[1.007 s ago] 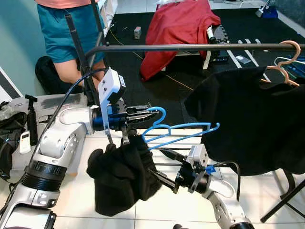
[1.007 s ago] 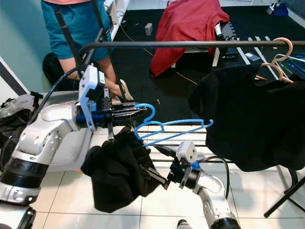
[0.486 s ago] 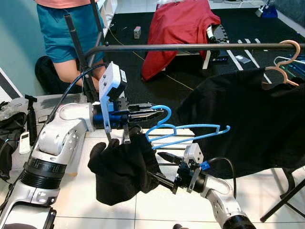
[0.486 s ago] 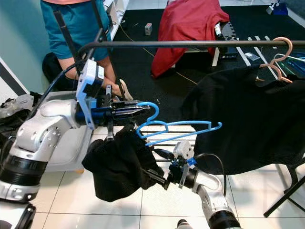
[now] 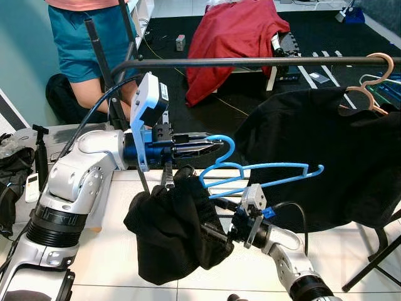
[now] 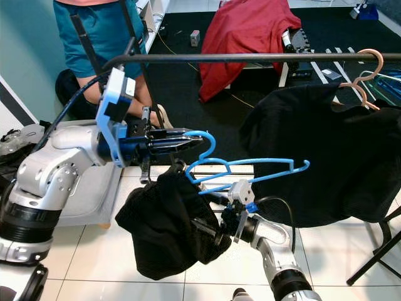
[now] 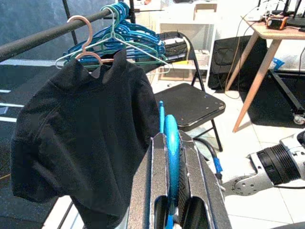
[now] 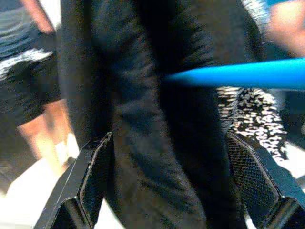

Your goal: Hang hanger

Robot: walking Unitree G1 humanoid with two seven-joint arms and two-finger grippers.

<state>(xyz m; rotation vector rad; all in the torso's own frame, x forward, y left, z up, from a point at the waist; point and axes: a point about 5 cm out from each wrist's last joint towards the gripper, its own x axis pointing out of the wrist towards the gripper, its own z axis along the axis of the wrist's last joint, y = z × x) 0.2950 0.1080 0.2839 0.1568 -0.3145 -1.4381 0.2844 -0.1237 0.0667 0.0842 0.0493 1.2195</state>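
Holding: left gripper (image 5: 210,143) is clamped on the hook of the blue hanger (image 5: 263,177), below the rail (image 5: 250,61).
Hanger: tilted, its far end near the hung black shirt (image 5: 313,157); a dark garment (image 5: 175,232) droops from its near end.
Right gripper (image 5: 210,231): fingers spread around that garment's folds.
Rail's far end: pink hanger (image 5: 374,78) carrying the shirt.
Behind: a person (image 5: 88,44), a red cloth (image 5: 235,37).
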